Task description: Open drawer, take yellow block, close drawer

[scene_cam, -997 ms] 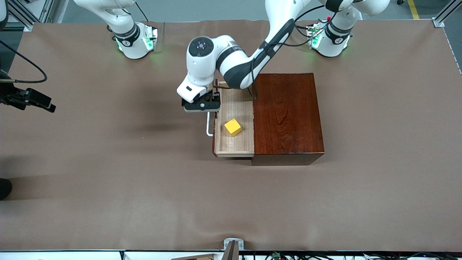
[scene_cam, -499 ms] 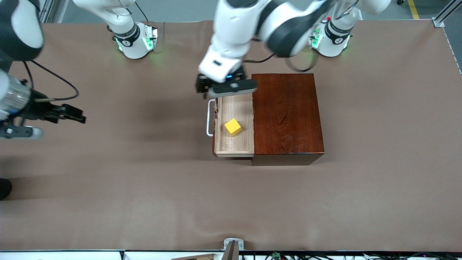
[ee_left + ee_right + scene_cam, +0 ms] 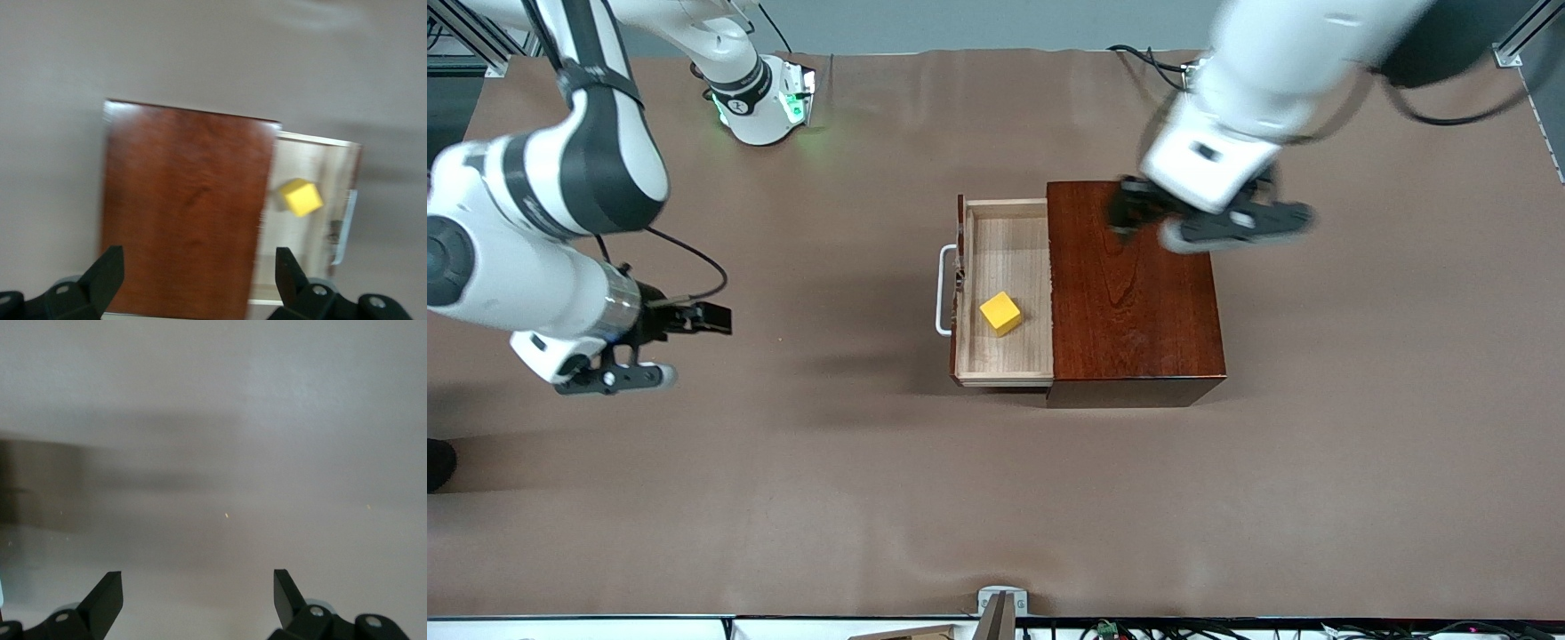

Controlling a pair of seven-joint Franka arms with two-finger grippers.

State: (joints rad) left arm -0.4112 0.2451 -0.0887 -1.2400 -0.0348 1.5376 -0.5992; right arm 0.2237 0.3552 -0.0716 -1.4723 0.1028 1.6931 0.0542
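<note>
Yellow block point(image 3: 1000, 313), a small plain cube, lies in the open drawer point(image 3: 1005, 293), clear of both wide-spread jaws: left gripper point(image 3: 1209, 218) over the box point(image 3: 1134, 284), right gripper point(image 3: 636, 351) over bare worktop point(image 3: 783, 498).

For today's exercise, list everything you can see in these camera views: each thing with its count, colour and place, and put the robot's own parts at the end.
Table cover: one, brown, spread over the whole table.
Box: one, glossy mahogany, mid-table, toward the left arm's end.
Drawer: one, pale wood inside, pulled open from the box toward the right arm's end.
Handle: one, white bar, on the drawer's front.
Yellow block: one, yellow, lying in the drawer.
Left pincer: one, black, open and empty, over the box's top.
Right pincer: one, black, open and empty, over bare cover toward the right arm's end.
</note>
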